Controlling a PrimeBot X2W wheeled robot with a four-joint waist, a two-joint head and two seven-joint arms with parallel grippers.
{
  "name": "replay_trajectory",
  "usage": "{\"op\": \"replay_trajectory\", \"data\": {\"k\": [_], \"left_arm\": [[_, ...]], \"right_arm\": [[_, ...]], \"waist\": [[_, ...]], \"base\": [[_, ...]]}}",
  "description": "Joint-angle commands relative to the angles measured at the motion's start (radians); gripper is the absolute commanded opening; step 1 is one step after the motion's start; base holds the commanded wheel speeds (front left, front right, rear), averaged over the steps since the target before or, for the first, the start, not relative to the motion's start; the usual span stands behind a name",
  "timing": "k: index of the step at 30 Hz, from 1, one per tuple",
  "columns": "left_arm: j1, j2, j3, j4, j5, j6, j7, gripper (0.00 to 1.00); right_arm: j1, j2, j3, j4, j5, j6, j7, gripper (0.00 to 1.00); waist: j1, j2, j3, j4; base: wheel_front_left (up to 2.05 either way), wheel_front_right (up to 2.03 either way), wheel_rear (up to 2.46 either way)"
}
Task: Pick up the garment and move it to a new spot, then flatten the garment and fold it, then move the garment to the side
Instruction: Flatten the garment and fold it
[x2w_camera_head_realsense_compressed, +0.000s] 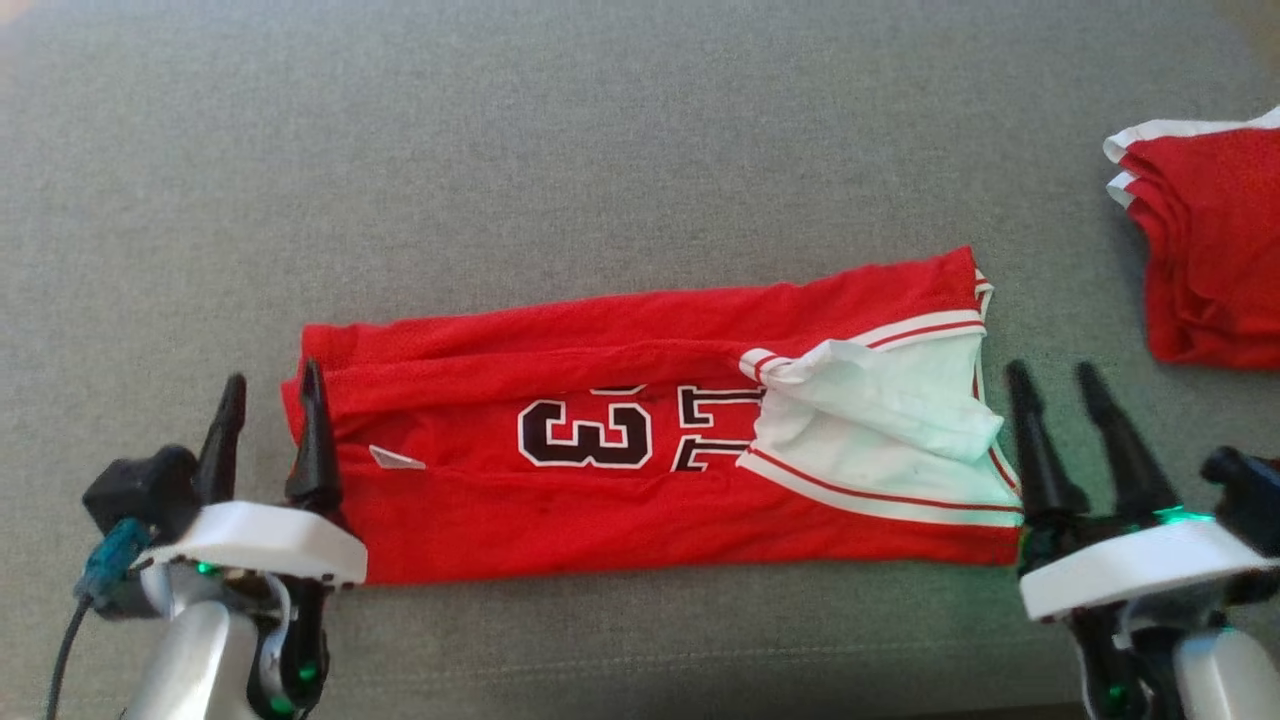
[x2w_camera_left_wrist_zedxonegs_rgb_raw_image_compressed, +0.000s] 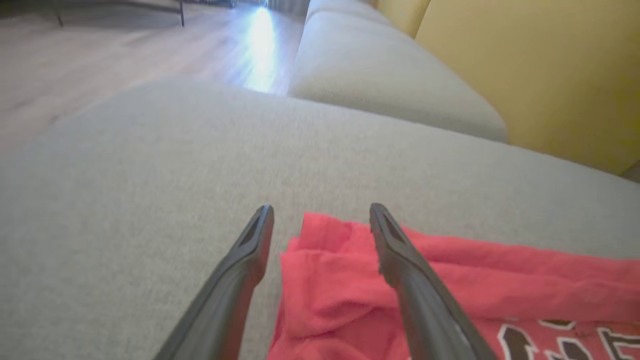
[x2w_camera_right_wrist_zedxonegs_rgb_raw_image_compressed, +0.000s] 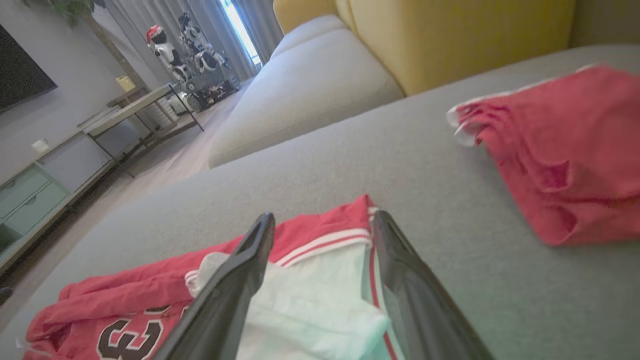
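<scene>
Red jersey (x2w_camera_head_realsense_compressed: 560, 520) on grey cushion (x2w_camera_head_realsense_compressed: 500, 150), left gripper (x2w_camera_head_realsense_compressed: 273, 375) fingers spread, empty, at its left edge, right gripper (x2w_camera_head_realsense_compressed: 1050, 370) likewise at right edge, bare cushion beyond

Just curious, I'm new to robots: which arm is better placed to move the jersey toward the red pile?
Probably right: the right gripper, open, sits at the jersey end nearest the pile.

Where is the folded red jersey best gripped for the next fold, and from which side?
Probably by its two short ends: the jersey lies as a long band, so the left gripper could pinch the red end from the left, the right gripper the white-trimmed end from the right. Both stand open.
</scene>
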Motion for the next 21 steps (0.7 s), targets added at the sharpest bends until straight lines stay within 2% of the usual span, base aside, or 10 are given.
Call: {"op": "replay_trajectory", "data": {"k": [1, 3, 9, 14, 21], "left_arm": [[-0.009, 0.002, 0.054, -0.075, 0.040, 0.005, -0.013, 1.00], [0.013, -0.017, 0.068, -0.128, 0.072, 0.001, -0.013, 1.00], [0.049, -0.015, 0.078, -0.217, 0.169, -0.004, -0.013, 1.00], [0.086, -0.017, 0.073, -0.231, 0.193, -0.005, -0.013, 1.00], [0.124, -0.013, 0.057, -0.226, 0.220, -0.003, -0.013, 1.00]], "right_arm": [[-0.032, -0.005, 0.003, -0.044, -0.029, 0.004, -0.034, 1.00], [-0.047, 0.001, -0.004, -0.043, -0.062, 0.004, -0.055, 1.00], [-0.076, -0.009, -0.002, -0.032, -0.167, 0.004, -0.074, 1.00], [-0.064, -0.020, 0.004, -0.011, -0.236, 0.004, -0.083, 1.00], [-0.047, -0.013, -0.006, 0.012, -0.260, 0.004, -0.094, 1.00]], "waist": [[0.0000, -0.0001, -0.012, 0.002], [0.0000, -0.0001, -0.025, 0.003], [0.0000, -0.0001, -0.059, 0.008], [0.0000, -0.0001, -0.088, 0.014], [0.0000, -0.0001, -0.108, 0.020]], "base": [[0.00, 0.00, 0.00], [0.00, 0.00, 0.00], [0.00, 0.00, 0.00], [0.00, 0.00, 0.00], [0.00, 0.00, 0.00]]}}
